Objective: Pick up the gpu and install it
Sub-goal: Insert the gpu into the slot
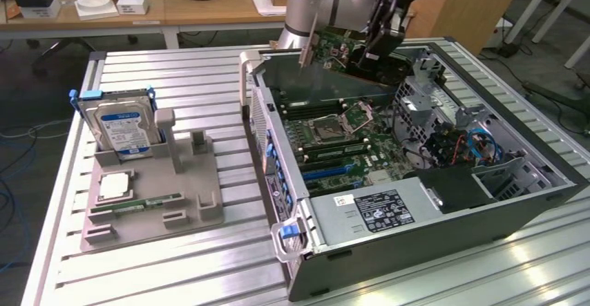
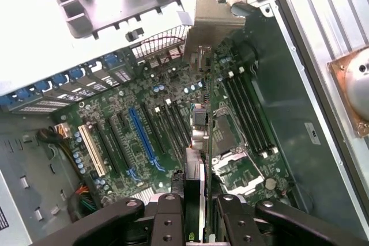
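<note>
One card matters: the gpu (image 1: 343, 61), pinched edge-down between the part-closed fingers of the gripper (image 1: 376, 47), hangs above the open computer case (image 1: 443, 251). Its long axis runs at an angle to the case's blue expansion slot (image 2: 144, 133). The card sits beside that slot, not over it, toward the case's CPU socket (image 2: 228, 136).
</note>
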